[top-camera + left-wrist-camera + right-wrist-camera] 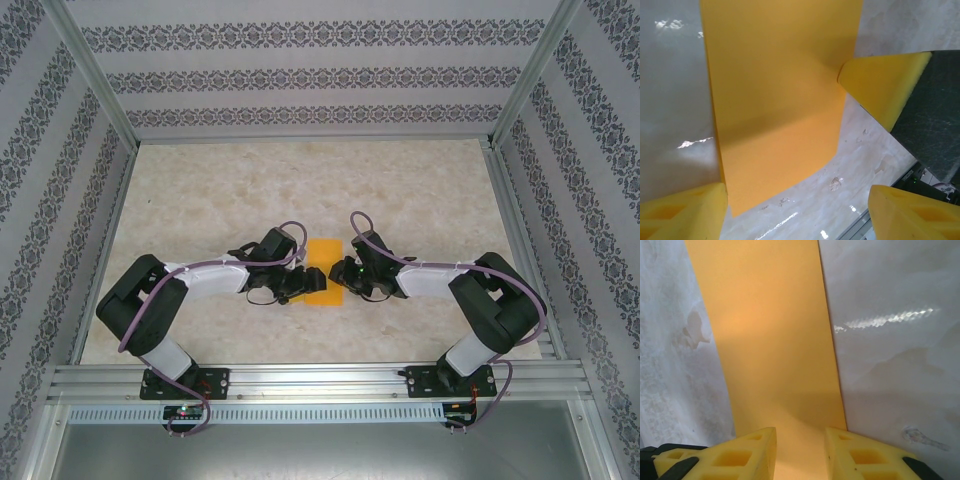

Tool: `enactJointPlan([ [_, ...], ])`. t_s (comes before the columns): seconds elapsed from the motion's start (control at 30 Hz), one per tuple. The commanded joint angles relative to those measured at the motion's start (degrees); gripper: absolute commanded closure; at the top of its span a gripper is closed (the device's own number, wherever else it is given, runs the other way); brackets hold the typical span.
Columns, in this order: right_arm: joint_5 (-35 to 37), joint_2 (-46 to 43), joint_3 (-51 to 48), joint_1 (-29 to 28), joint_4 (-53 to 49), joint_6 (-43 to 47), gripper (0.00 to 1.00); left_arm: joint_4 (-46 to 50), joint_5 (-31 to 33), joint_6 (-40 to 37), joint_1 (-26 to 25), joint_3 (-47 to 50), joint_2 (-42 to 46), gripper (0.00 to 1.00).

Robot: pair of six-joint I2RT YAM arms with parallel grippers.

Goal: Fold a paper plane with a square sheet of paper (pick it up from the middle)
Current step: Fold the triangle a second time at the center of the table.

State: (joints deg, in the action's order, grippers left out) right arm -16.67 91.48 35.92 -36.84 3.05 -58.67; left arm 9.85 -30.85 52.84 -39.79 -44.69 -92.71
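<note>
**Both grippers low at the orange sheet, nothing lifted**

Table [200, 200]: pale marble-look top, glossy, catching glare. Patterned walls [300, 75] close it on three sides.

Left arm [150, 300] and right arm [495, 300]: both reach inward and meet at the centre, one on each side of the work. My reading is that they flank it so that one can pin while the other works an edge.

Orange paper sheet [325, 258]: lies flat on the table between the two wrists. It is thin, matte and unmarked, with crisp straight edges. The outline is a tall rectangle, not a square, so probably one half-fold is already in. No dart shape yet.

Left gripper [800, 217]: jaws spread wide, holding nothing, straddling the near corner of the sheet.

Right gripper [800, 452]: jaws a narrow gap apart, with the sheet running flat beneath that gap. No pinch is visible. Likely it is bearing down to steady the paper.

Right fingertip [875, 90]: a yellow foam wedge, its point touching the sheet's side edge in the left wrist view. The foam looks soft, so it may grip thin paper by friction alone.
</note>
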Motion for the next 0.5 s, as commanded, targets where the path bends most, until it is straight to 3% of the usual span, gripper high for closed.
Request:
enactJointPlan([
  [0.0, -0.4, 1.2, -1.1, 0.6, 0.9, -0.6, 0.68, -1.9, -1.3, 0.4, -1.3, -2.0, -0.9, 0.26],
  [0.47, -0.2, 1.6, -1.2, 0.9, 0.8, -0.2, 0.69, 3.8, 3.0, -0.5, -1.4, -3.0, -0.5, 0.24],
])
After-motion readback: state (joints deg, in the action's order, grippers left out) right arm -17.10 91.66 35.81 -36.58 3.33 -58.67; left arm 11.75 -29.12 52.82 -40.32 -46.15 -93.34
